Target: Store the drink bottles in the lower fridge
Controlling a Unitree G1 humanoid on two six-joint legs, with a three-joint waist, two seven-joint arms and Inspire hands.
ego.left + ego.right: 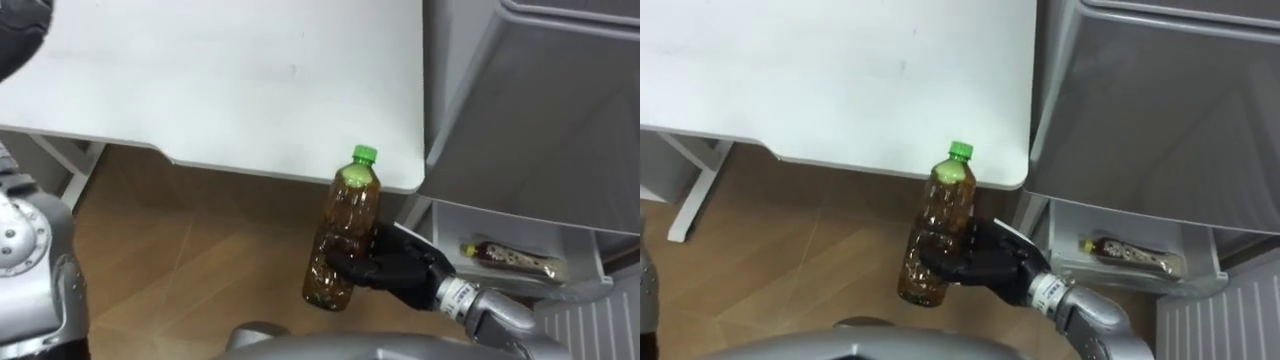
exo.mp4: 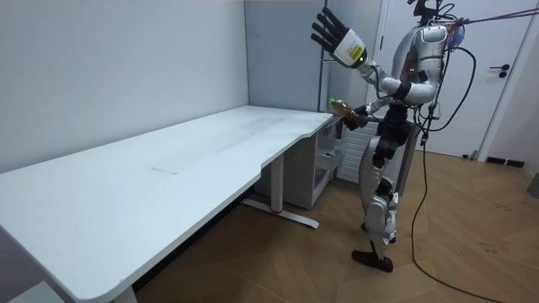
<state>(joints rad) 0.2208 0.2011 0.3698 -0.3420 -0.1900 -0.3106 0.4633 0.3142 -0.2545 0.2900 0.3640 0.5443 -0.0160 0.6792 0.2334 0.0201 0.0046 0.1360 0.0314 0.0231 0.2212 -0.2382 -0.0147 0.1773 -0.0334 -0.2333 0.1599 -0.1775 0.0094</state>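
Robot stands at the far end of the white desk (image 1: 220,80), right by the grey fridge (image 1: 540,110), feet on the wood floor (image 1: 180,260). From the room view it's upright and facing the desk corner.

Right hand (image 1: 395,265) is clamped on the bottle (image 1: 345,235), with dark fingers wrapped round its lower half and the thumb on the other side. It's a clear plastic bottle of brown drink with a green cap (image 1: 364,153). It's roughly upright with the cap up, leaning a little to the right. It hangs in the air over the floor, just off the desk's rounded corner and not touching the desk. The fridge is to its right, near but apart from it.

Left hand (image 2: 333,34) is raised to about head level in the room view, fingers spread apart and straight, holding nothing.

The fridge's lower part is open, with a white bin (image 1: 530,228) showing under the grey upper door. A second bottle (image 1: 510,258) lies on its side in that bin. It holds dark drink and has a pale label; I can't make out its cap.

The held bottle is outside the bin, to the left of it and in front.
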